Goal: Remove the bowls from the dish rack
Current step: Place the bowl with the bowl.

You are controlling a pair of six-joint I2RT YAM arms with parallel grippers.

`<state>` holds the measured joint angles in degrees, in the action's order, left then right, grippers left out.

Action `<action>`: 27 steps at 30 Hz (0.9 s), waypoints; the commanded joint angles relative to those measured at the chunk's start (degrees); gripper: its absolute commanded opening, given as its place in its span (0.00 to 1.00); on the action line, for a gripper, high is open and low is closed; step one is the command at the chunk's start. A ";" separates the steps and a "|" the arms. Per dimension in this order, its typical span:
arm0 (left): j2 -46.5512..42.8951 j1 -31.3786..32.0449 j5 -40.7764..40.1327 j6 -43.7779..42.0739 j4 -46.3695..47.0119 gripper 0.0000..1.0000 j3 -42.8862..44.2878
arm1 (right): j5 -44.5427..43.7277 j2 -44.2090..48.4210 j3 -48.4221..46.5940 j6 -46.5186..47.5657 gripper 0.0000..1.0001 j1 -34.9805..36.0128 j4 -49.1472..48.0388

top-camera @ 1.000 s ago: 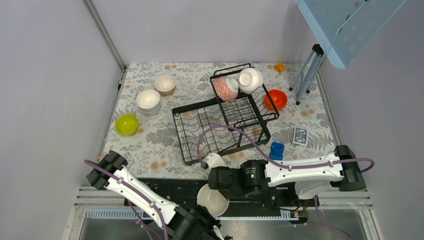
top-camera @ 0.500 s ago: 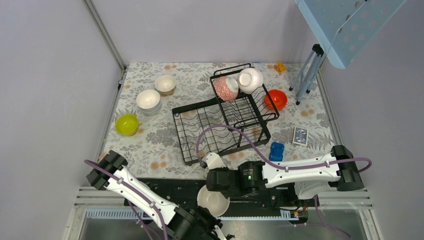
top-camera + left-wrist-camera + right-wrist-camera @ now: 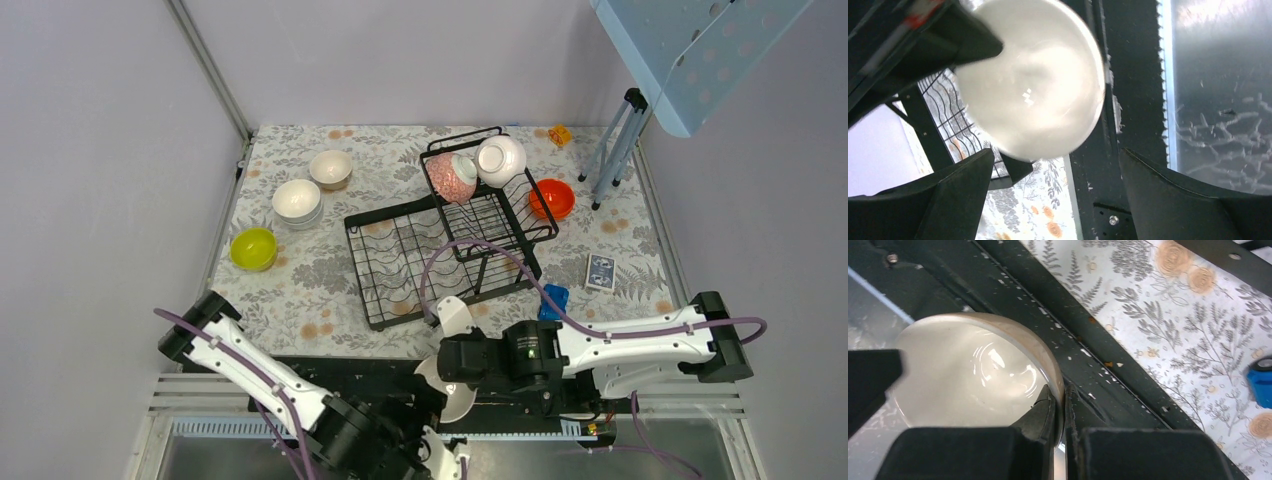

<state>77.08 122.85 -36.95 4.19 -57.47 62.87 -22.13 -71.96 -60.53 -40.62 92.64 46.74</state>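
A cream bowl (image 3: 444, 392) hangs over the black base strip at the near edge, off the dish rack (image 3: 420, 262). My right gripper (image 3: 1063, 401) is shut on its rim, one finger inside and one outside. In the left wrist view the same bowl (image 3: 1033, 90) sits beyond my left gripper (image 3: 1055, 157), which stands wide open with nothing between its fingers. The rack's upper basket holds a pink-patterned bowl (image 3: 452, 177) and a white bowl (image 3: 500, 160). On the table lie an orange-red bowl (image 3: 552, 198), a cream bowl (image 3: 330, 167), stacked white bowls (image 3: 297, 200) and a yellow-green bowl (image 3: 253, 248).
A blue block (image 3: 553, 300) and a playing card (image 3: 600, 271) lie right of the rack. A small orange item (image 3: 560, 133) sits at the back. Grey stand legs (image 3: 615, 150) rise at the back right under a blue perforated panel (image 3: 690, 50). Walls close in both sides.
My left gripper has opened and let go of the cream bowl. My right gripper has shut on its rim and shifted slightly right, and the bowl now hangs tilted.
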 commanded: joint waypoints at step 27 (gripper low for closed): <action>-13.32 -5.82 -28.03 126.24 -16.80 0.99 -6.73 | -19.42 8.02 6.77 -13.72 0.00 0.37 -4.01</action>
<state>49.95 119.52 -67.18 103.00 -57.30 46.94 -36.14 -63.00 -53.06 -50.15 92.68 48.18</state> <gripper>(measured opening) 0.979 0.062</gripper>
